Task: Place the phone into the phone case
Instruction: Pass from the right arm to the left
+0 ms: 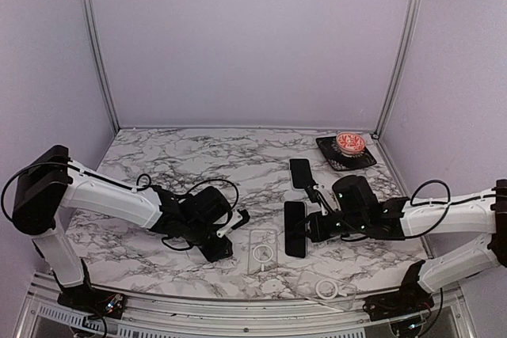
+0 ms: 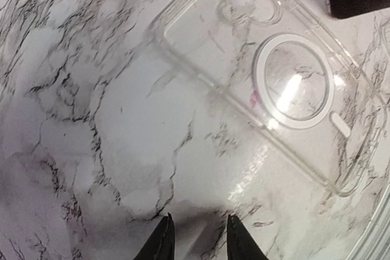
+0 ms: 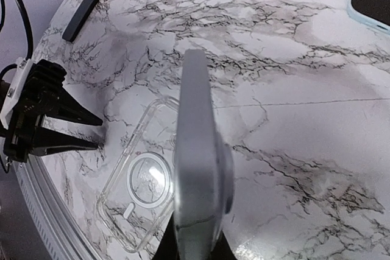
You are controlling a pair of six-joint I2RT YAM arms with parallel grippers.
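Beside the case (image 1: 263, 252), the phone (image 1: 295, 229) runs lengthwise near to far.

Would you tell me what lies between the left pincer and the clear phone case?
Only bare marble table separates the left pincer from the case, as the left wrist view shows.

1. Robot arm (image 1: 111, 195) (image 1: 444, 215): two, both white and black.
2. Phone (image 1: 299, 172) (image 1: 295, 229): two, both black.
3. Clear case (image 1: 263, 252) (image 1: 325, 287): two, each with a white ring.
4. Black tray (image 1: 364, 160): one.
5. Red and white thing (image 1: 350, 142) on the tray: one.
6. Thin black bar (image 3: 84, 11), can't tell what it is: one.
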